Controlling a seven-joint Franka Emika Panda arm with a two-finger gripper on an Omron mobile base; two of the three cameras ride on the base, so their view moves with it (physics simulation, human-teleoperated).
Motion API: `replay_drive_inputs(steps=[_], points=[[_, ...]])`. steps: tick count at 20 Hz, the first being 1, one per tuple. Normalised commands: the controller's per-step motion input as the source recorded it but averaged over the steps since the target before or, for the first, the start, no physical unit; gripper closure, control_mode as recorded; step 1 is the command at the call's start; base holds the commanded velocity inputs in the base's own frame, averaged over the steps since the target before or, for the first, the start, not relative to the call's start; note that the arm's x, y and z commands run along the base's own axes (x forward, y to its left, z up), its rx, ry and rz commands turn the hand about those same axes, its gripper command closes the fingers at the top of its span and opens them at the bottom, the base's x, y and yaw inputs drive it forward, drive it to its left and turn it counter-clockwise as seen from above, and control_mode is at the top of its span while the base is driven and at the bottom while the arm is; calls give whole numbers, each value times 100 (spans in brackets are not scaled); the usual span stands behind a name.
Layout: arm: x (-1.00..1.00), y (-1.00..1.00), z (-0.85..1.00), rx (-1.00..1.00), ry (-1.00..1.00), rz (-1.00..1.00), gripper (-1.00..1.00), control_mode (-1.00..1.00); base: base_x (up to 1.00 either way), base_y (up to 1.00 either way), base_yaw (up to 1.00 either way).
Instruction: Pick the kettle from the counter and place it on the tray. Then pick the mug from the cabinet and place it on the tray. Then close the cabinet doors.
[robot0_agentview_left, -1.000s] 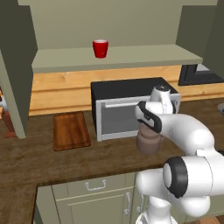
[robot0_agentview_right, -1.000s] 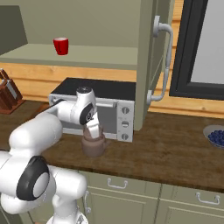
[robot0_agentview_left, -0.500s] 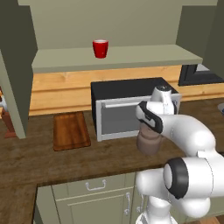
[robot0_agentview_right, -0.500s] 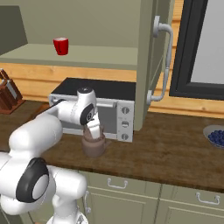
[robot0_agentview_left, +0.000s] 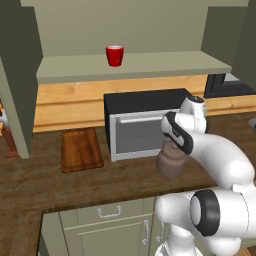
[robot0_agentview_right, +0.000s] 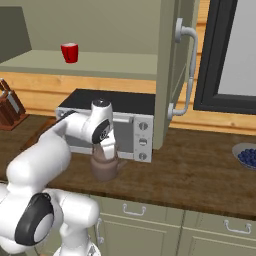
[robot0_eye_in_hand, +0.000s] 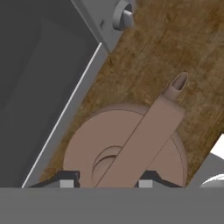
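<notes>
The small squat brownish-grey metal kettle (robot0_agentview_left: 171, 162) stands on the dark brown wood-grain surface (robot0_agentview_left: 75, 182), just in front of the right end of the black and silver microwave oven (robot0_agentview_left: 142, 127). The white arm's two-finger gripper (robot0_eye_in_hand: 106, 178) is directly above the kettle, pointing down at it. In the hand view its two dark fingertips (robot0_eye_in_hand: 65, 180) stand on either side of the kettle's arched top handle, close beside it, with the round lid and the short spout below and beyond them. Whether the fingertips already press on the handle cannot be told, so the gripper's state is unclear. The flat rectangular reddish-brown wooden tray (robot0_agentview_left: 81, 148) lies on the same surface to the left of the microwave oven, well apart from the kettle. The small bright red mug (robot0_agentview_left: 114, 55) stands upright on the pale green inner shelf (robot0_agentview_left: 135, 65) of the sage-green wall cabinet (robot0_agentview_right: 170, 70), above the microwave oven. One tall cabinet door (robot0_agentview_right: 171, 85) with a silver bar handle (robot0_agentview_right: 186, 70) stands open to the right of the arm.
</notes>
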Motion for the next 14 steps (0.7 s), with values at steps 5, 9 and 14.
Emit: replay_drive_inputs(steps=[5,9,14], points=[[-43,15,49,1,-24,12,100,-100,0,0,0],[-43,27,54,0,-20,20,100,-100,0,0,0],[-38,53,42,0,-2,16,100,-100,0,0,0]])
